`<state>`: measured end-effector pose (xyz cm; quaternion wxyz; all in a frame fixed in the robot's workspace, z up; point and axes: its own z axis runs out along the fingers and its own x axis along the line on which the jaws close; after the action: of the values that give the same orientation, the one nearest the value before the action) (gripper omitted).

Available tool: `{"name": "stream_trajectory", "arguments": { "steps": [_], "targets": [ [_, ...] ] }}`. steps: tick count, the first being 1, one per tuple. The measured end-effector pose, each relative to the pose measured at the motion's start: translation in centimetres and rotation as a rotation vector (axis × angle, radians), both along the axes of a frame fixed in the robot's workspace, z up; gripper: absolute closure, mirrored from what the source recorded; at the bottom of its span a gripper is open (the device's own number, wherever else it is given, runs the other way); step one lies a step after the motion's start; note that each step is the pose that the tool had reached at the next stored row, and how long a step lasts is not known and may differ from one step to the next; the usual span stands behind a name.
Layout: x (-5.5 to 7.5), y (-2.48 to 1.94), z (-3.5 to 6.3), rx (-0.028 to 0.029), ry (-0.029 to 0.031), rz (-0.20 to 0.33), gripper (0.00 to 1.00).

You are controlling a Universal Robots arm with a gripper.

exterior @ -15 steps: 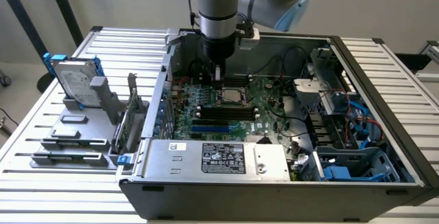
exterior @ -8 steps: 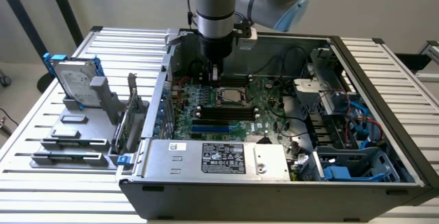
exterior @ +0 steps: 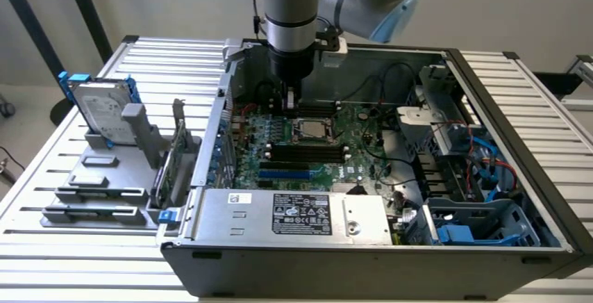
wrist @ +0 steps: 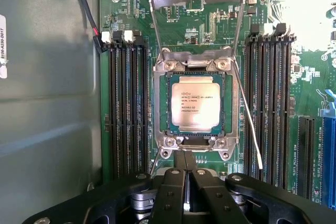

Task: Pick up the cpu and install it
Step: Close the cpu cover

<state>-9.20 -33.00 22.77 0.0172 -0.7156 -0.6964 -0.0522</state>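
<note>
The cpu (wrist: pixel 195 106), a small square chip with a printed silver top, lies flat in its socket on the green motherboard (wrist: pixel 207 35). The socket's metal load plate (wrist: pixel 197 11) stands swung open past the chip. My gripper (wrist: pixel 185 157) is shut, its two black fingers pressed together with nothing between them, the tips just off the socket's edge. In the exterior view the gripper (exterior: pixel 290 105) hangs inside the open computer case, a little above and beside the cpu (exterior: pixel 312 130).
Empty black memory slots (wrist: pixel 127 108) flank the socket on both sides, and a thin wire lever (wrist: pixel 251 124) runs along one side. The power supply box (exterior: pixel 287 213) fills the case's front left in the exterior view. A hard drive in a blue frame (exterior: pixel 100 108) stands in a grey holder on the exterior view's left.
</note>
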Motion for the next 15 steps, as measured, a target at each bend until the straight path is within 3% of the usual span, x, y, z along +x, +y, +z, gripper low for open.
{"name": "stream_trajectory", "arguments": {
  "steps": [7,15],
  "targets": [
    [0.3,-0.02,0.11,-0.0001,0.0009,0.000,0.89],
    [3.7,-0.43,2.37,0.0015,0.0031,0.001,0.89]
  ]
}}
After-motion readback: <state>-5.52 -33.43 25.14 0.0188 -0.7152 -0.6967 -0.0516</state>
